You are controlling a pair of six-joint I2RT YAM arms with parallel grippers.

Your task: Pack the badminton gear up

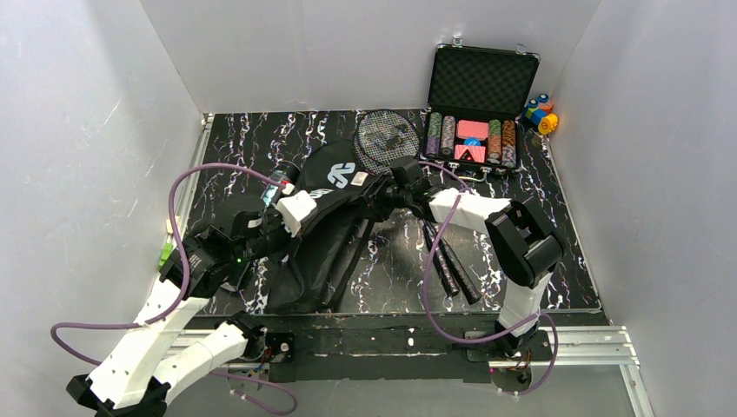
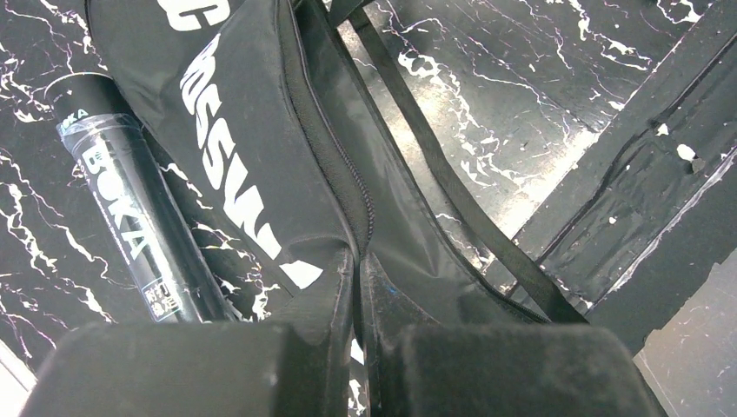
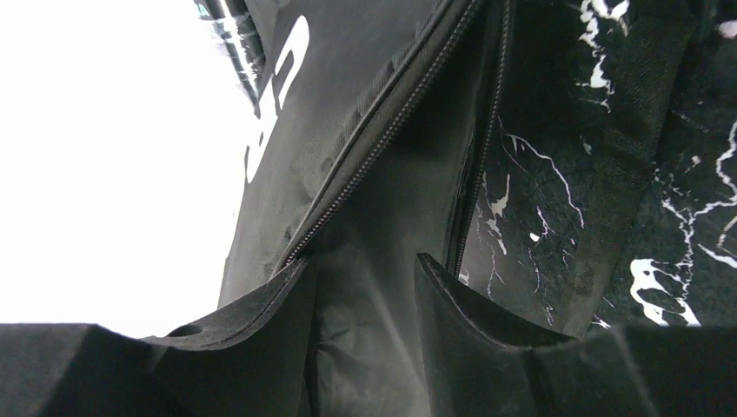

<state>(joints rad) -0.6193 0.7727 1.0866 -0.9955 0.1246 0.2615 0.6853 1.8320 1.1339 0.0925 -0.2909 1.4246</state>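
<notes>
Three plain white panels are enclosing the work area: the left wall (image 1: pixel 87 130), the back wall (image 1: pixel 348 52) and the right wall (image 1: pixel 660 130) are meeting at two vertical corners. The desk (image 1: pixel 252 139) is carrying a glossy black marble-pattern top with white and faintly purple veins. Light is falling evenly: the walls are showing only soft shading, and the desk top is throwing back a pale glare in the left wrist view. In the right wrist view a white panel (image 3: pixel 104 174) is washing out completely. An aluminium rail (image 1: pixel 198 156) is running along the desk's left edge. A scuffed black strip (image 1: pixel 391 334) and further rails (image 1: pixel 600 343) are bordering the near edge, with a grey surface (image 1: pixel 434 395) lying below them.
</notes>
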